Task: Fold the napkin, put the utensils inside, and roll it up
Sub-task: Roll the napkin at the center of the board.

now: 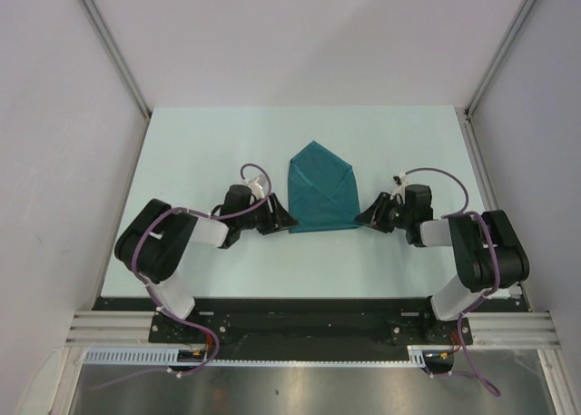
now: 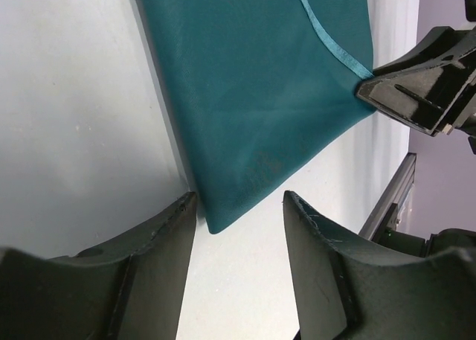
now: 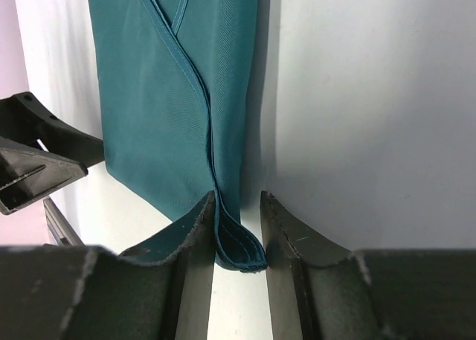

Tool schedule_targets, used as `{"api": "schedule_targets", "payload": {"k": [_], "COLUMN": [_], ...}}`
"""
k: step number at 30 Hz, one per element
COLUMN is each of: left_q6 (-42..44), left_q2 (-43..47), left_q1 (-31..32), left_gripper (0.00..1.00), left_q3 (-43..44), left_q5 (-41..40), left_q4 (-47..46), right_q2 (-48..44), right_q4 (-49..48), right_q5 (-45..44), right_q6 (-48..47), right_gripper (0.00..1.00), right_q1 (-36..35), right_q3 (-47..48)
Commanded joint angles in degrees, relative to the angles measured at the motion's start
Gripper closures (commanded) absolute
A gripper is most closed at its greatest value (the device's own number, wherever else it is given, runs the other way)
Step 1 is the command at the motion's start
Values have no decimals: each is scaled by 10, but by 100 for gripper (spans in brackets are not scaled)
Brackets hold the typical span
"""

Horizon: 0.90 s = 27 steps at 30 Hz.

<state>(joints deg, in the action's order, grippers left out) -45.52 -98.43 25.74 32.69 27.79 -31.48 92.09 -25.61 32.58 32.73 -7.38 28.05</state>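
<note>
Here, your top view shows the napkin (image 1: pixel 320 192) folded to a far point on the table (image 1: pixel 200 161), all your views show the claws, left gripper (image 2: pixel 238 199) open astride its near left corner, right gripper (image 3: pixel 236 199) narrowed around its near right corner, you cannot tell if it pinches

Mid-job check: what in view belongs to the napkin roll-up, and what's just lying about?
Job: napkin, folded; left gripper, open around its near-left corner; right gripper, jaws straddling its near-right corner. No fork in view.
Not the job: table; aluminium rail at the near edge.
</note>
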Motion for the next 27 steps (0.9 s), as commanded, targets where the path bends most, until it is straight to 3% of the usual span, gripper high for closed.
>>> {"api": "schedule_targets", "payload": {"k": [1, 11, 20, 27], "left_q6": [11, 17, 51, 56], "left_q2": [-18, -26, 2, 3], "left_q1": [-1, 0, 0, 12], "left_gripper": [43, 42, 43, 43], "left_q3": [4, 3, 2, -4], "left_q5": [-4, -10, -62, -85], "left_q4": [21, 34, 92, 113], "right_q2": [13, 23, 26, 27], "right_q4": [-8, 7, 21, 23], "right_q5": [-1, -25, -37, -32], "right_q6": [1, 1, -2, 4], "right_gripper": [66, 67, 68, 83], "right_q1": [-12, -30, -34, -36], "right_q3": [22, 33, 37, 39]}}
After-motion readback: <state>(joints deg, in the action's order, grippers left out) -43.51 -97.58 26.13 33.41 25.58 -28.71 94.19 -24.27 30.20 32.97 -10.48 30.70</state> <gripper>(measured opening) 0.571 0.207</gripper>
